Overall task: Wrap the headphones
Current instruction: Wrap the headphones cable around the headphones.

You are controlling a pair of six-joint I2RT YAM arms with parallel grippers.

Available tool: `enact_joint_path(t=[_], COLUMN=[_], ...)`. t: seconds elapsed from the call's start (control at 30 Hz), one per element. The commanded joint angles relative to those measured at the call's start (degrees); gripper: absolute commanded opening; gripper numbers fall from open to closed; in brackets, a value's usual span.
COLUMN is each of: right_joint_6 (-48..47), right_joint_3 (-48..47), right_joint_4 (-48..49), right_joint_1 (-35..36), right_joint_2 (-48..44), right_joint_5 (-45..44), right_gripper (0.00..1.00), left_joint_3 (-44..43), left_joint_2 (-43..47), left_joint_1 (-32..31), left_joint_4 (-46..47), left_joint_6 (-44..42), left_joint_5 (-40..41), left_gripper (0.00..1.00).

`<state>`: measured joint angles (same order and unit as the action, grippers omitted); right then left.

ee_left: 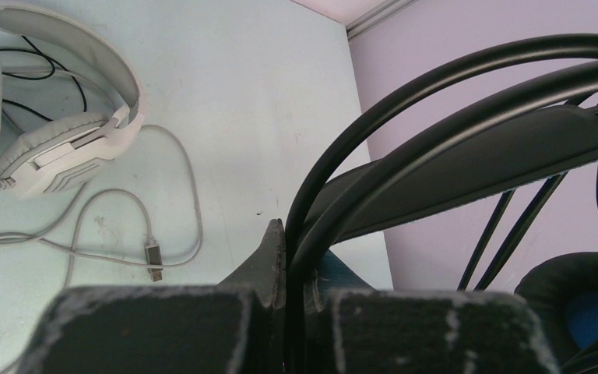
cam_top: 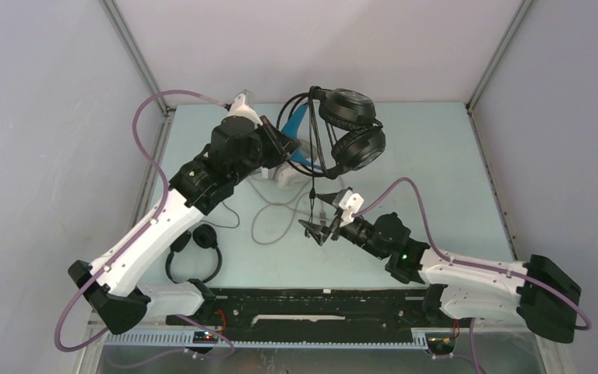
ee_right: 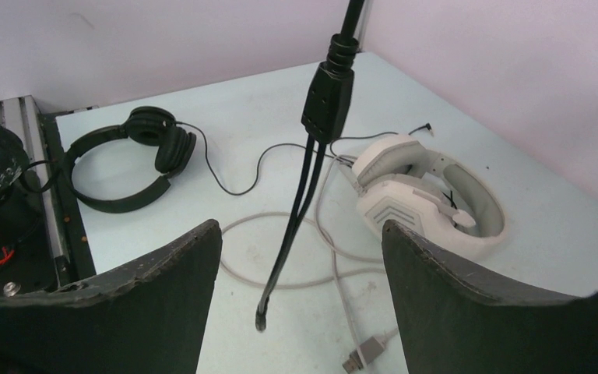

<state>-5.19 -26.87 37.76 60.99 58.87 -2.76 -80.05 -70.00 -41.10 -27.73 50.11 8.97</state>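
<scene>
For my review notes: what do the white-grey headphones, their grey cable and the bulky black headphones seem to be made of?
The white-grey headphones look like hard moulded plastic with a satin sheen; their pads seem matte, wrinkled leatherette. The grey cable has a smooth rubbery sheath and a metallic-looking plug. The black headphones show thin glossy hoops, metal or plastic, over a matte padded strap.

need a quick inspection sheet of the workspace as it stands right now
surface: pale blue tabletop, faint scuffs
job's things: bulky black over-ear headphones with blue accents held aloft; white-grey over-ear headphones and small slim black headphones lying on the tabletop
clutter: nothing seen
end effectors: left end effector shut on the bulky pair's headband; right end effector open around the hanging black cable
cables: grey cable and thin black cable loose, unwrapped
surroundings: pale lilac walls, metal frame posts
</scene>
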Motion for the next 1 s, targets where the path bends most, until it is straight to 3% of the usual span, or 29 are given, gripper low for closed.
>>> enact_joint_path(t=[0.0,0.13,0.37,0.5,0.73,0.97], right_joint_6=[-0.8,1.2,7.5,7.2,3.4,1.7], right_joint_3=[0.1,1.5,10.3,11.4,9.8,8.0], right_joint_4=[13.0,18.3,35.6,43.6,44.1,43.4], right_joint_1=[-0.3,-0.1,1.4,1.8,1.9,1.6], right_joint_2=[6.1,11.1,18.5,23.8,25.0,27.0], right_joint_5=[1.6,1.2,-1.3,0.0,-1.9,-1.7], right_gripper=[0.77,0.71,0.47,0.55,0.61,0.57], left_joint_3=[-6.0,-6.6,-7.0,-6.9,-6.9,-7.0], left_joint_2=[3.0,3.1,3.1,2.7,3.4,3.5], left_joint_1=[0.1,0.1,0.1,0.1,0.1,0.1], left_joint_4=[6.1,5.6,5.4,6.0,5.6,5.6], left_joint_6=[3.1,2.2,1.6,2.4,2.5,2.6], left_joint_5=[-2.1,-1.5,-0.8,-1.7,-1.6,-1.8], left_gripper=[0.00,0.00,0.00,0.00,0.00,0.00])
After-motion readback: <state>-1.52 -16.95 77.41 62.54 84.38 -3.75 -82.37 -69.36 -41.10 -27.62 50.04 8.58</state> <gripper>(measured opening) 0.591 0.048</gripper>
